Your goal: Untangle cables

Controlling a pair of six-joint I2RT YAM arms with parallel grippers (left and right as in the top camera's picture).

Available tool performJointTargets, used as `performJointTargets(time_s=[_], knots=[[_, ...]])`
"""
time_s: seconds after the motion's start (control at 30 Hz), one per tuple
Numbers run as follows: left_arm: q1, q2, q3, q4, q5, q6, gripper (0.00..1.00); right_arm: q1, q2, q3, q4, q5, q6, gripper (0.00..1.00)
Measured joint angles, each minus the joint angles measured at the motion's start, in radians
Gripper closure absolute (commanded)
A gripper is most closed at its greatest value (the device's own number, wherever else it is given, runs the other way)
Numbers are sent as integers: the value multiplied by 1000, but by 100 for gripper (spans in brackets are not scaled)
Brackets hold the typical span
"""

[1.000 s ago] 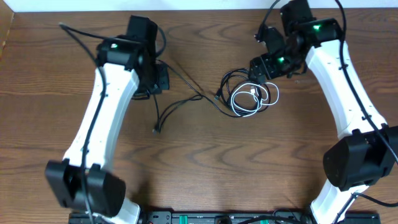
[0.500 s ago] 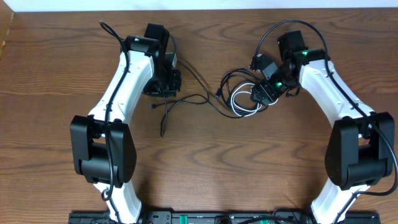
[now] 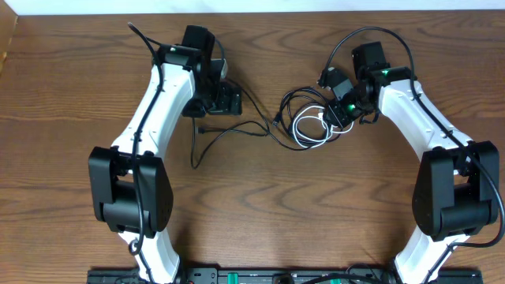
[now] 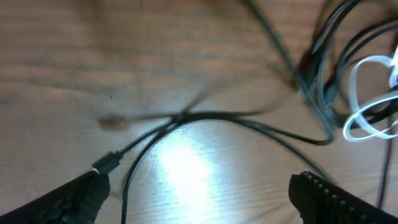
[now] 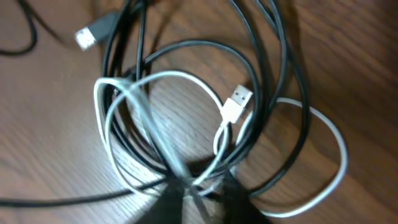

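Observation:
The black cable [image 3: 237, 128] trails left across the table from a tangle with the white cable [image 3: 314, 130]. Over that trailing stretch my left gripper [image 3: 230, 100] stands wide open. In the left wrist view the black cable [image 4: 205, 118] and its plug [image 4: 106, 163] lie on the wood between and beyond the spread fingers [image 4: 78, 198], gripper [image 4: 202, 200] empty. My right gripper [image 3: 335, 120] is at the tangle's right side. In the right wrist view the gripper [image 5: 208, 194] is shut on strands of the white cable [image 5: 155, 78], whose loops interlace with the black cable [image 5: 273, 74]. The white plug [image 5: 236, 102] lies inside the loops.
A black plug end [image 5: 90, 34] lies at the far side of the tangle. The black cable's free end [image 3: 194, 163] lies on the wood near my left arm [image 3: 150, 118]. The table's back edge [image 3: 268, 11] runs just behind both arms.
My left gripper has opened and let go of the black cable, which now lies on the table. My right gripper has come down onto the tangle and closed on the white loops.

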Motion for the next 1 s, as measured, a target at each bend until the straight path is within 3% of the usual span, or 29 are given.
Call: performJointTargets(time_s=[0.23,0.4,0.67,1.0], knots=[[1,-130,115,44,15,-7,0,0,0,25,-31,-27,114,99],[1,-241,148,58,98,-8,0,0,-34,212,-139,-79,185,99],[1,-218,145,74,142,-7,1,0,-216,500,-241,-125,292,99],[1,-218,145,110,145,-7,1,0,-292,562,-211,-214,380,99]])
